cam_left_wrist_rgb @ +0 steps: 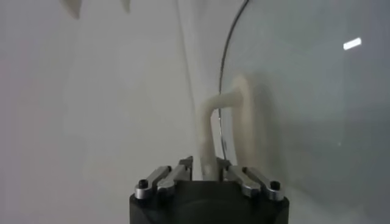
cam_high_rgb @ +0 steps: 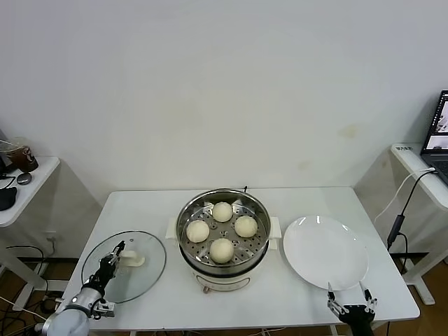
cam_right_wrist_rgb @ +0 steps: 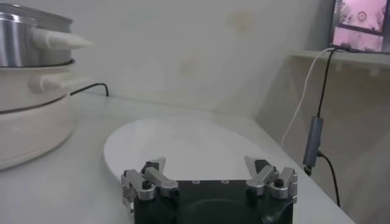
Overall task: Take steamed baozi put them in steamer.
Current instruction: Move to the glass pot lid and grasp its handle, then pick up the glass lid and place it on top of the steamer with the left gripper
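Several cream-white baozi [cam_high_rgb: 222, 211] lie on the perforated floor of the shiny steel steamer [cam_high_rgb: 260, 210], which stands on its cream cooker base [cam_high_rgb: 224, 283] at the table's middle. The steamer also shows in the right wrist view [cam_right_wrist_rgb: 24, 36]. My left gripper [cam_high_rgb: 114, 256] is at the front left, shut on the cream handle [cam_left_wrist_rgb: 210, 131] of the glass lid [cam_high_rgb: 143, 276], which lies flat on the table. My right gripper [cam_high_rgb: 352, 302] is open and empty at the front right edge, just in front of the white plate [cam_high_rgb: 325, 252].
The white plate [cam_right_wrist_rgb: 183, 140] holds nothing. A laptop [cam_high_rgb: 439, 133] and a cable [cam_high_rgb: 402, 210] are on a side table at the right. Another side table [cam_high_rgb: 28, 182] with small items stands at the left. A wall rises behind the table.
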{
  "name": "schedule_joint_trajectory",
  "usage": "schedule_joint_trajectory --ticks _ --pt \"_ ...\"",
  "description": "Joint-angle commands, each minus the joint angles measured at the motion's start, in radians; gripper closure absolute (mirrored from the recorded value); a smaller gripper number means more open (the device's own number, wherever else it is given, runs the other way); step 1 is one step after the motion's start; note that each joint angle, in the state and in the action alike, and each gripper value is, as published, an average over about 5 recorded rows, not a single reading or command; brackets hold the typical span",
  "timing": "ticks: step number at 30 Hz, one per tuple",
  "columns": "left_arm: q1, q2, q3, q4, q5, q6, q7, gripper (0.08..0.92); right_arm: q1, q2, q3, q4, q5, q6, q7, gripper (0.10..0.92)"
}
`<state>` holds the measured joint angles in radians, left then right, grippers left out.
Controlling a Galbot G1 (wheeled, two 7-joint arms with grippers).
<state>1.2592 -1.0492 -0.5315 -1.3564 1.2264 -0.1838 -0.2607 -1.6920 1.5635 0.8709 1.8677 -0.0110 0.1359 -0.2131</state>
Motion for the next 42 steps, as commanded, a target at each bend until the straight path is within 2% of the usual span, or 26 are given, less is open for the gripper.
schedule_joint_trajectory --ticks 1,6,12,15,19,22,26,29,33,38,42 --pt "0.133 0.024 0.000 -0.184 -0.078 0.194 -0.071 0.807 -0.010 -0.003 -0.016 0.010 -0.011 0.004 0.001 0.203" --pt "0.262 0.066 -0.063 -0.404 -0.162 0.291 -0.020 0.822 -0.020 -0.010 -0.038 0.014 -0.022 0.011 -0.001 0.203" --pt "0.309 0.132 -0.157 -0.616 -0.300 0.421 0.162 0.822 -0.023 -0.019 -0.072 0.014 -0.021 0.017 -0.006 0.203" --pt "0.281 0.167 -0.169 -0.696 -0.362 0.492 0.244 0.822 -0.022 -0.023 -0.092 0.012 -0.013 0.025 -0.009 0.203" --pt "0.206 0.225 -0.103 -0.805 -0.456 0.607 0.338 0.822 -0.020 -0.025 -0.107 0.004 -0.018 0.042 -0.012 0.203" --pt "0.132 0.258 -0.013 -0.865 -0.489 0.661 0.385 0.822 -0.017 -0.025 -0.110 0.001 -0.024 0.051 -0.013 0.203" --pt "-0.030 0.265 0.173 -0.873 -0.454 0.703 0.408 0.822 -0.010 -0.022 -0.113 -0.010 -0.040 0.064 -0.006 0.203" --pt "-0.173 0.240 0.343 -0.827 -0.402 0.741 0.418 0.822 0.000 -0.014 -0.117 -0.022 -0.067 0.079 0.006 0.203" --pt "-0.320 0.153 0.513 -0.746 -0.281 0.777 0.460 0.822 0.014 -0.003 -0.131 -0.026 -0.094 0.090 0.021 0.203" --pt "-0.388 0.002 0.622 -0.679 -0.075 0.804 0.545 0.822 0.029 0.001 -0.154 -0.038 -0.110 0.096 0.033 0.203" --pt "-0.409 -0.083 0.659 -0.634 0.052 0.806 0.588 0.822 0.037 0.000 -0.167 -0.052 -0.115 0.100 0.037 0.203"
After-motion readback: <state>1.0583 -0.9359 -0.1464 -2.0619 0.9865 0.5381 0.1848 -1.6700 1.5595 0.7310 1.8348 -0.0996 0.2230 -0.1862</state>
